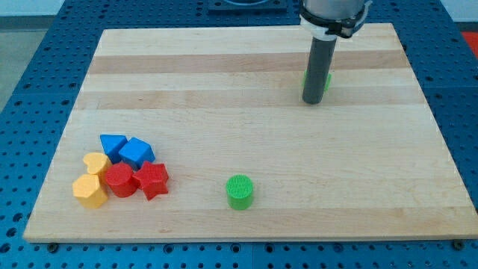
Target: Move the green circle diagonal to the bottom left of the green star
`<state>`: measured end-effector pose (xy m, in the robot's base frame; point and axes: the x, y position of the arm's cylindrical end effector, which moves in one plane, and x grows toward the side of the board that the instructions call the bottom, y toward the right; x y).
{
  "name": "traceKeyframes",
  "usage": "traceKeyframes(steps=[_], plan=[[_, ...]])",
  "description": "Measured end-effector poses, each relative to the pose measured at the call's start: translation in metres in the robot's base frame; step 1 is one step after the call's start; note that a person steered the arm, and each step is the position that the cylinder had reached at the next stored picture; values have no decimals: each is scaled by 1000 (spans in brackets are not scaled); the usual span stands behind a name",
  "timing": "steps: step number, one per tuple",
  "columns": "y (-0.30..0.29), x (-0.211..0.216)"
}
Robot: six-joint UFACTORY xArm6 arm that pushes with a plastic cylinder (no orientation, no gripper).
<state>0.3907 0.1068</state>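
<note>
On the board (246, 127), two green blocks, two blue, two red, two yellow, my tip (313, 101), no jaws.

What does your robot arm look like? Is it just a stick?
Pretty much! My arm ends in a straight, dark grey rod, round like a thick pencil, and its flat lower end is my tip. Higher up the rod fits into a wider light grey collar with a thin black ring around it. I see no cables, stickers or markings on it, and the rest of my arm is out of view.
</note>
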Motion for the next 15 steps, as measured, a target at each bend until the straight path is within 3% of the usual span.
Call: traceKeyframes(steps=[1, 4, 9, 13, 15], plan=[[-5, 14], [-48, 114], [-102, 221], [-141, 206], [-133, 169]])
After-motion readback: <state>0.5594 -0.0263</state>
